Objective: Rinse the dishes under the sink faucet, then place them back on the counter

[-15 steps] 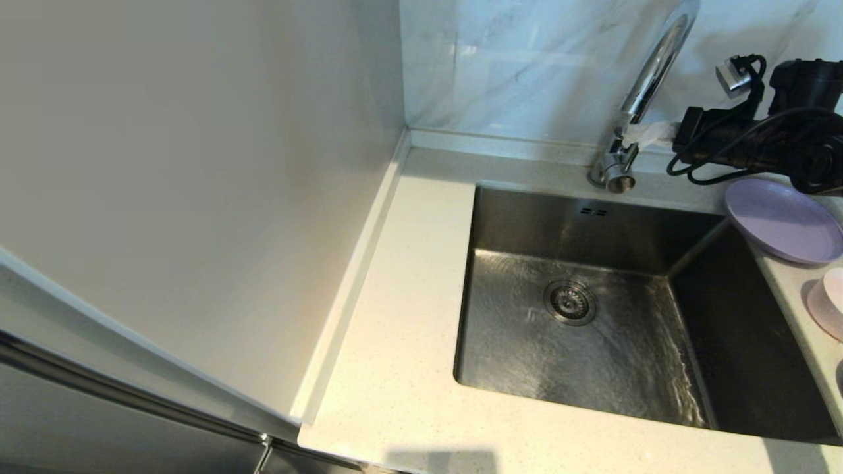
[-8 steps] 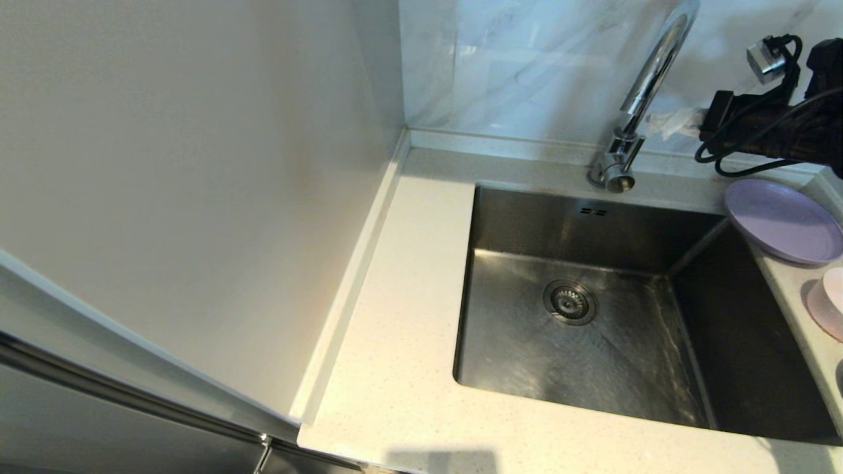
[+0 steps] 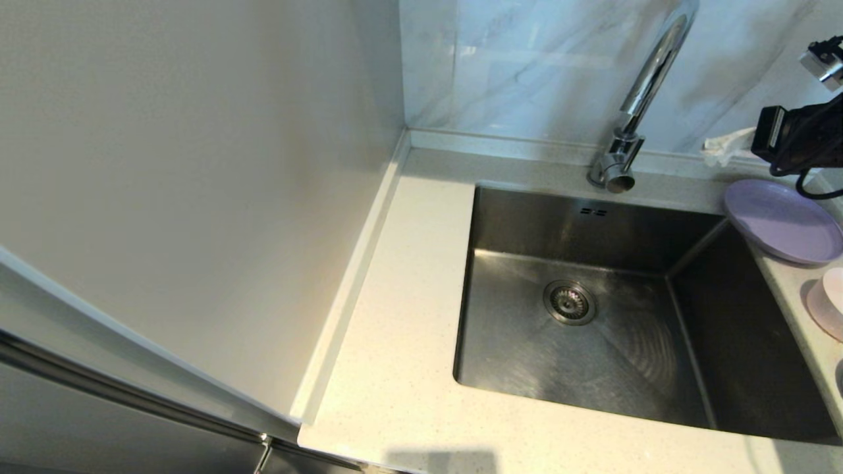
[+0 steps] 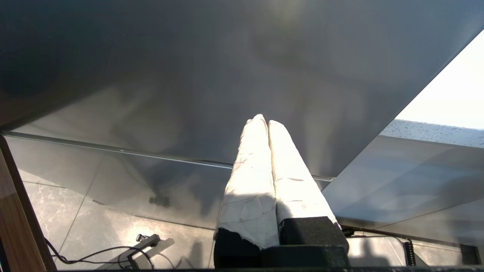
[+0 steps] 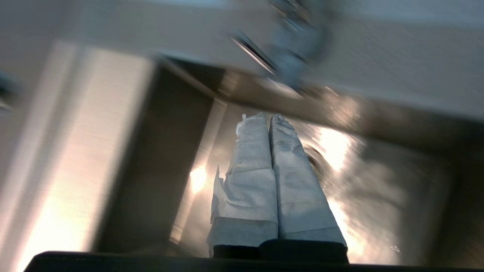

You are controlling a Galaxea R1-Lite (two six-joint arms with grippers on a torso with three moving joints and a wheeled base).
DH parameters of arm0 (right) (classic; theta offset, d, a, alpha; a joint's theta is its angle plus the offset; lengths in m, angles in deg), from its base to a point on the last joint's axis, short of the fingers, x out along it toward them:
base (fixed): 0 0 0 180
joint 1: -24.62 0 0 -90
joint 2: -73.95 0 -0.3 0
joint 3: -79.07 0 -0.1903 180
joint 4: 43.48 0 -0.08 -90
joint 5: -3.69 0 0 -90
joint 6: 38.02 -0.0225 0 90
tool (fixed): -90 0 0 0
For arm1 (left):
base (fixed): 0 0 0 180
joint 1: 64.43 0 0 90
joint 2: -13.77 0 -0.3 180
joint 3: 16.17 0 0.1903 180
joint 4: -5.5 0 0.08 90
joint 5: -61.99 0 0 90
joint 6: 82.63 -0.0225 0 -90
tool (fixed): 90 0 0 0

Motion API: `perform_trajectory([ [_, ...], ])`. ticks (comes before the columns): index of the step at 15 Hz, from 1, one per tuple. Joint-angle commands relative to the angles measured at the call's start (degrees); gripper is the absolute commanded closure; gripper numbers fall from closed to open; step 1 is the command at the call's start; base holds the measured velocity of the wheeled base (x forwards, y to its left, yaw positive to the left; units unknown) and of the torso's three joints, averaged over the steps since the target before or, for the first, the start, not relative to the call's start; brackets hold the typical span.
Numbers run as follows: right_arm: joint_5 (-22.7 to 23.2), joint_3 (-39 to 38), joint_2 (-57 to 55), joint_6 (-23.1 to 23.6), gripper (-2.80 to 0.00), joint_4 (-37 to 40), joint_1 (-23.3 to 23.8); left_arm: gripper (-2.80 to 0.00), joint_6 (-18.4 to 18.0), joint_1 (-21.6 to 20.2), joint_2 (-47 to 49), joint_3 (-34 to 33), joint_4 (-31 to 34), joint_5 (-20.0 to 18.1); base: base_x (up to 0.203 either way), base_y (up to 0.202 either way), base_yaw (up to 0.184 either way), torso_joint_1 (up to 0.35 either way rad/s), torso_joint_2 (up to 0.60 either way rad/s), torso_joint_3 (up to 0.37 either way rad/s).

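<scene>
From the head camera, a tall chrome gooseneck faucet [image 3: 642, 99] rises at the far rim of the brushed steel sink [image 3: 586, 303], leaning rightward; a lavender plate [image 3: 780, 220] and pale pink cup [image 3: 831, 296] rest on the speckled off-white counter [image 3: 402, 342]. The right gripper [image 3: 724, 146] hovers above the plate.

Wrist cameras: the left gripper [image 4: 263, 121], beside a grey cabinet panel [image 4: 189, 75], has its white-wrapped fingers pressed together; the right gripper's too. No writing is legible.

Marble-veined backsplash [image 3: 527, 66] behind, plain pale wall [image 3: 197, 164] left — grey tiled floor [image 4: 94, 226].
</scene>
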Motion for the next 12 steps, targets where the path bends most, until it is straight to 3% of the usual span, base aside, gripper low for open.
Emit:
perform_trajectory([
  [1, -14.4, -0.5, 2.6, 8.2, 0.0, 9.0, 0.5, 0.0, 0.0, 0.0, 0.0, 0.0, 0.0, 0.0, 0.0, 0.0, 0.0, 0.0, 0.0, 0.0],
  [3, -26.8, -1.3, 2.7, 10.6, 0.0, 11.8, 0.9, 0.0, 0.0, 0.0, 0.0, 0.0, 0.0, 0.0, 0.0, 0.0, 0.0, 0.0, 0.0, 0.0],
  [5, -34.1, -2.6, 2.6, 11.8, 0.0, 12.2, 3.7, 0.0, 0.0, 0.0, 0.0, 0.0, 0.0, 0.0, 0.0, 0.0, 0.0, 0.0, 0.0, 0.0],
  [8, -39.4, -3.9, 2.8, 12.3, 0.0, 6.7, 6.9, 0.0, 0.0, 0.0, 0.0, 0.0, 0.0, 0.0, 0.0, 0.0, 0.0, 0.0, 0.0, 0.0],
  [12, -44.3, -7.1, 10.5, 10.4, 0.0, -1.4, 6.4, 0.0, 0.0, 0.0, 0.0, 0.0, 0.0, 0.0, 0.0, 0.0, 0.0, 0.0, 0.0, 0.0],
])
